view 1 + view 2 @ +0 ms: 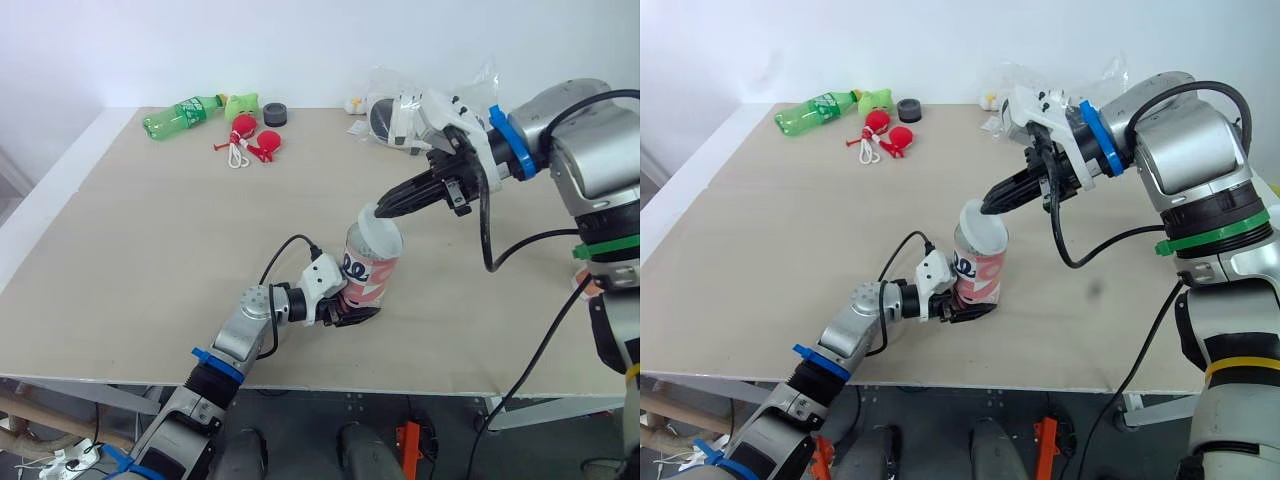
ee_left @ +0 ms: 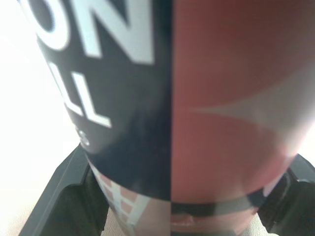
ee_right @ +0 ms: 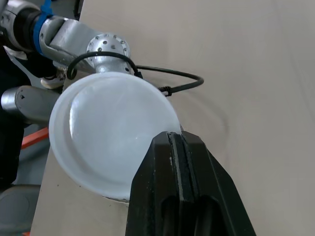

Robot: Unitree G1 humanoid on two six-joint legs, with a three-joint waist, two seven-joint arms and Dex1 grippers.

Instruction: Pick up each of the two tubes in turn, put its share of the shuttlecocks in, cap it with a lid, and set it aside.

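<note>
White lid (image 3: pixel 110 132) lies on the upright tube (image 1: pixel 368 272), its rim at the tips of the right gripper (image 1: pixel 385 210), jaws pressed together, while the left gripper (image 1: pixel 354 312) clamps the tube's base between its jaws.

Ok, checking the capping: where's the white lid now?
In the eye views the lid sits atop the tube at the table's front middle, edge pinched by the right gripper; left gripper holds the tube.
</note>
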